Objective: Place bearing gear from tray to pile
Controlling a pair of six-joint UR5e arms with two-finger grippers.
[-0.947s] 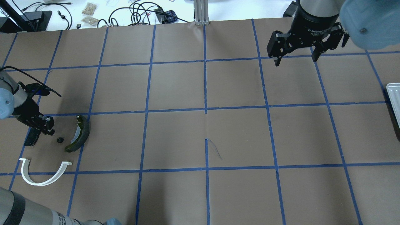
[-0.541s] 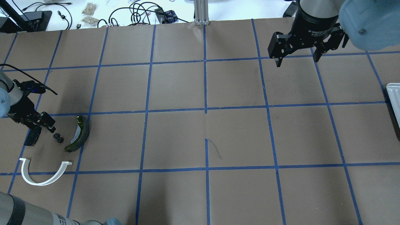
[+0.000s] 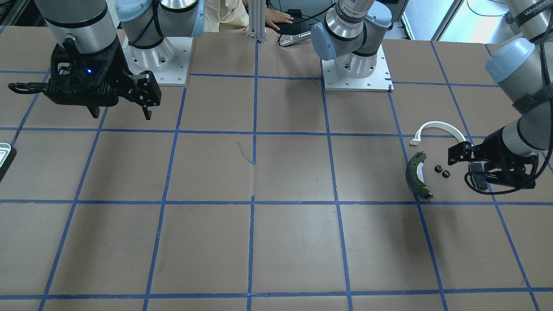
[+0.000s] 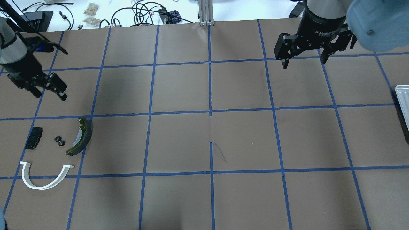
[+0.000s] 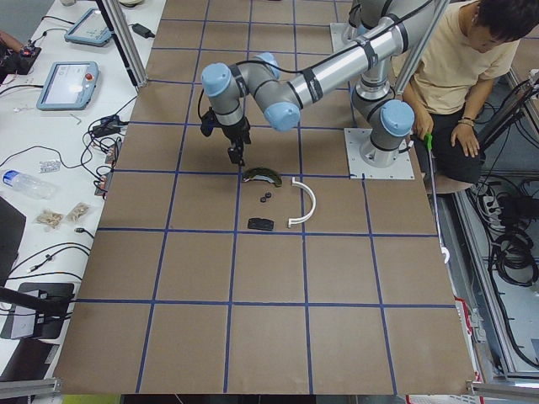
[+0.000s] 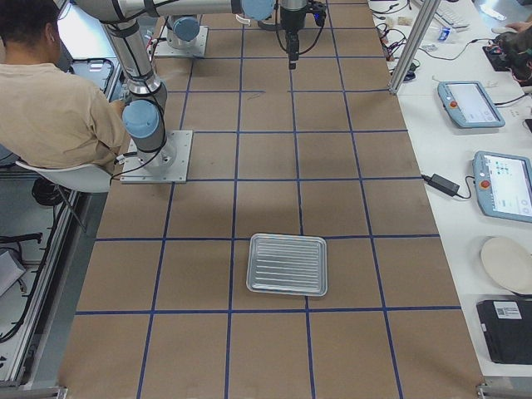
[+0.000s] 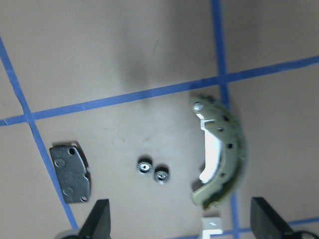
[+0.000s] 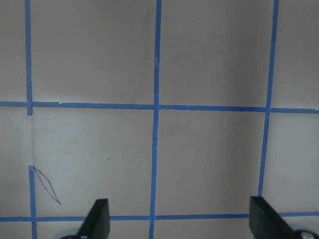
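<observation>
Two small black bearing gears (image 4: 59, 140) lie side by side on the table inside the pile, between the black pad (image 4: 33, 142) and the olive brake shoe (image 4: 81, 135); the white half-ring arch (image 4: 44, 179) lies nearer to me. The left wrist view shows the gears (image 7: 152, 170), pad (image 7: 71, 173) and shoe (image 7: 224, 159) below. My left gripper (image 4: 48, 92) is open and empty, raised beyond the pile. My right gripper (image 4: 303, 60) is open and empty, high over the far right. The tray (image 6: 287, 263) holds nothing; only its corner (image 4: 402, 95) shows in the overhead view.
Brown paper with a blue tape grid covers the table (image 4: 211, 134). Cables and small bags (image 4: 140, 12) lie past the far edge. A person (image 5: 459, 59) sits by the robot bases. Tablets lie on the side bench (image 6: 470, 104).
My left gripper let go of a gear beside the first one, then lifted and moved away from the pile toward the far side. The right arm has barely moved.
</observation>
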